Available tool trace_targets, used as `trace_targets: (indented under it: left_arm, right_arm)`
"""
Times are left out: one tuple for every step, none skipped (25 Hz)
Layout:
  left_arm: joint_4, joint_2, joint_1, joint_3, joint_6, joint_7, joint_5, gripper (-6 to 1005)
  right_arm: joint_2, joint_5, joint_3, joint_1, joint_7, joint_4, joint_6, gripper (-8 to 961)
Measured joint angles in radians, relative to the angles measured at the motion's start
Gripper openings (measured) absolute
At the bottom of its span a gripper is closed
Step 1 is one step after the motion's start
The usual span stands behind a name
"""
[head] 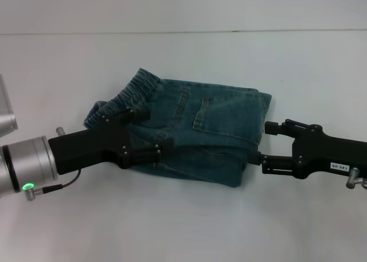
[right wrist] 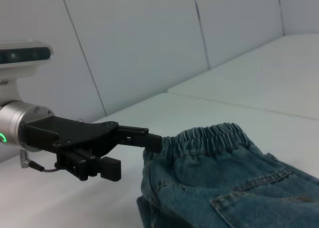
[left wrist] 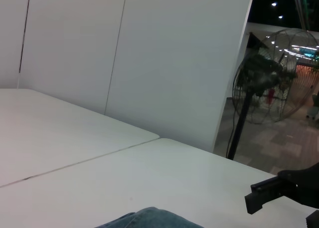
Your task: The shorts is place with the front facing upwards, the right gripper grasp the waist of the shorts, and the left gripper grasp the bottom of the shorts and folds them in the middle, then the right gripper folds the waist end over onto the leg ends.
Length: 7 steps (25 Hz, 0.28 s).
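The blue denim shorts (head: 200, 124) lie folded into a thick bundle at the middle of the white table (head: 183, 227), elastic waistband (head: 140, 84) at the back left and a pocket facing up. My left gripper (head: 156, 130) reaches over the bundle's left side, open, with both fingertips above the denim. My right gripper (head: 261, 141) is at the bundle's right edge, open, its lower fingertip (head: 253, 157) above the denim's edge. The left wrist view shows only a sliver of the shorts (left wrist: 149, 218) and the right gripper (left wrist: 279, 190) farther off.
A seam (head: 183, 32) runs across the back of the table, with white wall panels (right wrist: 149, 48) behind it. A standing fan (left wrist: 259, 83) is on the floor beyond the table's far edge. Bare table surface surrounds the bundle.
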Motion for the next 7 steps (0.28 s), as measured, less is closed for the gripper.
trace_targets:
  left_arm:
    - [0.0,0.0,0.0,0.0,0.0,0.0,0.0,947]
    - [0.0,0.0,0.0,0.0,-0.001,0.0,0.0,947]
    - [0.0,0.0,0.0,0.0,-0.001,0.0,0.0,947]
    - [0.0,-0.001,0.0,0.001,-0.002,0.0,0.0,947]
    - [0.001,-0.001,0.0,0.001,-0.002,0.0,0.0,947]
    - [0.001,-0.001,0.0,0.001,-0.003,0.0,0.0,947]
    - [0.001,-0.001,0.0,0.001,-0.004,0.0,0.0,947]
  right_arm:
    - [0.0,0.0,-0.001,0.001,0.0,0.0,0.0,938]
    - [0.0,0.0,-0.002,0.002,0.0,0.0,0.0,938]
    - [0.0,0.0,-0.002,0.003,0.001,0.0,0.001,938]
    - [0.0,0.0,-0.002,0.003,0.001,0.0,0.001,938]
    - [0.0,0.001,-0.002,0.003,0.001,0.0,0.001,938]
    - [0.0,0.001,-0.003,0.003,0.001,0.001,0.001,938]
    - [0.0,0.002,-0.003,0.004,0.001,0.001,0.001,938]
